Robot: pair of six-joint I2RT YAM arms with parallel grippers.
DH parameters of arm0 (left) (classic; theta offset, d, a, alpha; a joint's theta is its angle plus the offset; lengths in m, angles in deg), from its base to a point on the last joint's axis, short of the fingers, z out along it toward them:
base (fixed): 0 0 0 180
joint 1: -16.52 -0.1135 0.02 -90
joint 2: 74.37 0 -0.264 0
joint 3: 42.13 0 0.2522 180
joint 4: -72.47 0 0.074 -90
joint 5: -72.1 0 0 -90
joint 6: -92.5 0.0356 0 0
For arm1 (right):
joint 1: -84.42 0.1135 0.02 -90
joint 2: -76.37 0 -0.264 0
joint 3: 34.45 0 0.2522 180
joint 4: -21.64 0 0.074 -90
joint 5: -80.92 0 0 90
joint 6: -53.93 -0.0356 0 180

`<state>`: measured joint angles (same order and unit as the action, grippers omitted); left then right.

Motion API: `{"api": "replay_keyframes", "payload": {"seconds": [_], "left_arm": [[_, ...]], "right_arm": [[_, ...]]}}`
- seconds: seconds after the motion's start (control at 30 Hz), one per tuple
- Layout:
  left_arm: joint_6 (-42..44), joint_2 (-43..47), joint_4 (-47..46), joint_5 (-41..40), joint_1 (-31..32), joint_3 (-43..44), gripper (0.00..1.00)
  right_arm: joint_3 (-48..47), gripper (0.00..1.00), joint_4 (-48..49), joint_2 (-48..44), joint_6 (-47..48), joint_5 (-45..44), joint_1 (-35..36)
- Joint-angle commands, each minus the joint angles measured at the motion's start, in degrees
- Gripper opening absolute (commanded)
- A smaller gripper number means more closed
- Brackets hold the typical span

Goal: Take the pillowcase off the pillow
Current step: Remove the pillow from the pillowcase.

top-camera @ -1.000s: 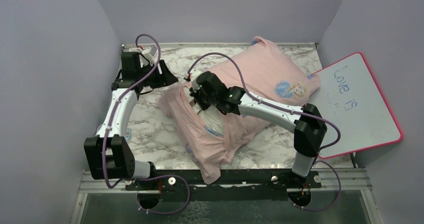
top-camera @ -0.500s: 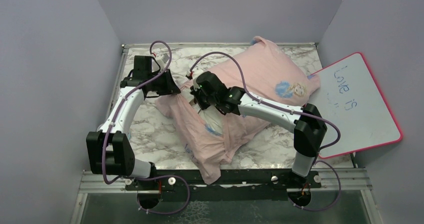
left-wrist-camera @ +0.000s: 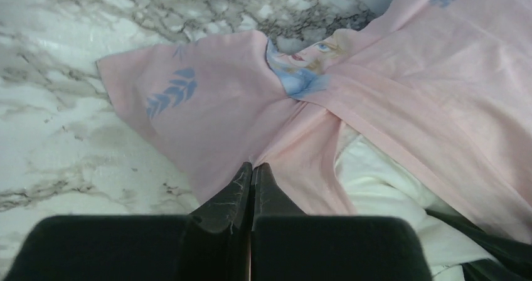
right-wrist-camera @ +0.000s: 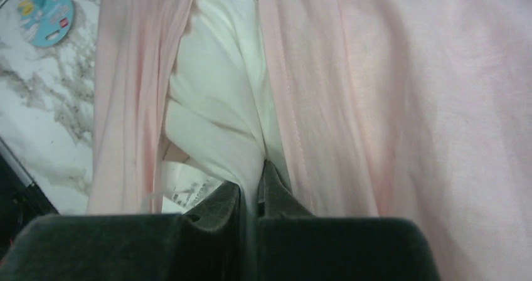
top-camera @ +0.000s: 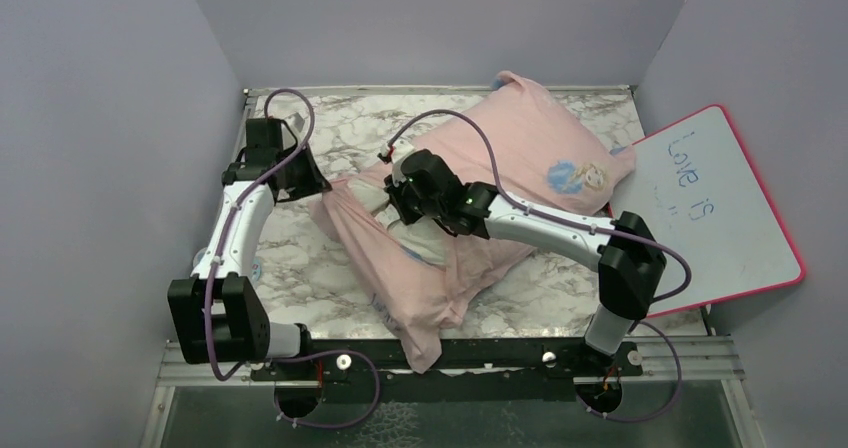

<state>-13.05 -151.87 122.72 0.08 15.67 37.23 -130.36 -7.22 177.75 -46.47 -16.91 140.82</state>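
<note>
The pale pink pillowcase (top-camera: 540, 148) lies slantwise across the marble table, still around most of the pillow. A blue princess print shows on it. The white pillow (top-camera: 412, 236) bulges out of the case's open end near the middle. My left gripper (top-camera: 312, 186) is at the case's left corner. In the left wrist view it (left-wrist-camera: 252, 165) is shut on a pinch of pillowcase (left-wrist-camera: 207, 105), whose folds run to its tips. My right gripper (top-camera: 398, 208) is at the opening, shut (right-wrist-camera: 257, 179) on white pillow (right-wrist-camera: 219, 105) cloth between the pink pillowcase (right-wrist-camera: 408, 105) edges.
A pink-framed whiteboard (top-camera: 715, 208) with blue writing leans at the table's right edge. Grey walls close in the left, back and right. A white care label (right-wrist-camera: 185, 192) hangs by the right jaws. A round blue sticker (right-wrist-camera: 44, 8) sits on the marble table (top-camera: 300, 258).
My left gripper reached in to the case's left corner, closed on the fabric and drew back left, stretching the corner out. The right arm shifted slightly, still holding the pillow.
</note>
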Motion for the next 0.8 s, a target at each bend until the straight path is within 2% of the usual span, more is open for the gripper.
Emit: {"api": "replay_keyframes", "payload": {"seconds": [0.0, 0.13, 0.3, 0.33, 0.37, 0.47, 0.57, 0.63, 0.77], "left_arm": [[-1.0, -1.8, -4.8, 0.8, -8.3, -5.6, 0.00], [-5.6, -3.8, -13.0, 13.2, -8.3, -12.9, 0.00], [-7.4, -1.9, -15.8, 12.5, -8.2, -17.7, 0.00], [-7.6, -1.5, -16.5, 13.3, -8.2, -18.4, 0.00], [-7.8, -1.0, -17.3, 14.1, -8.2, -19.1, 0.00], [-8.6, 1.1, -20.0, 17.0, -8.2, -20.6, 0.00], [-11.5, 3.2, -24.3, 20.6, -8.2, -22.8, 0.00], [-13.9, 4.5, -27.3, 22.6, -8.2, -24.5, 0.00], [-17.2, 6.6, -31.2, 25.7, -8.2, -27.3, 0.00]], "right_arm": [[6.6, 0.01, 3.0, -6.5, 4.5, 8.4, -0.3], [5.3, 0.01, 1.7, -6.0, 6.5, 11.2, -0.3], [1.1, 0.01, -2.9, -3.1, 6.1, 9.6, -0.4], [-0.4, 0.04, -3.6, -2.7, 6.4, 10.5, -0.4], [-1.6, 0.09, -4.3, -2.3, 7.1, 11.7, -0.4], [-5.6, 0.34, -6.6, -1.2, 9.6, 16.4, -0.3], [-9.6, 0.53, -8.9, 0.6, 12.7, 18.3, -0.3], [-12.3, 0.60, -10.6, 2.2, 13.9, 17.8, -0.3], [-19.5, 0.65, -16.6, 7.7, 15.8, 17.6, -0.3]]}}
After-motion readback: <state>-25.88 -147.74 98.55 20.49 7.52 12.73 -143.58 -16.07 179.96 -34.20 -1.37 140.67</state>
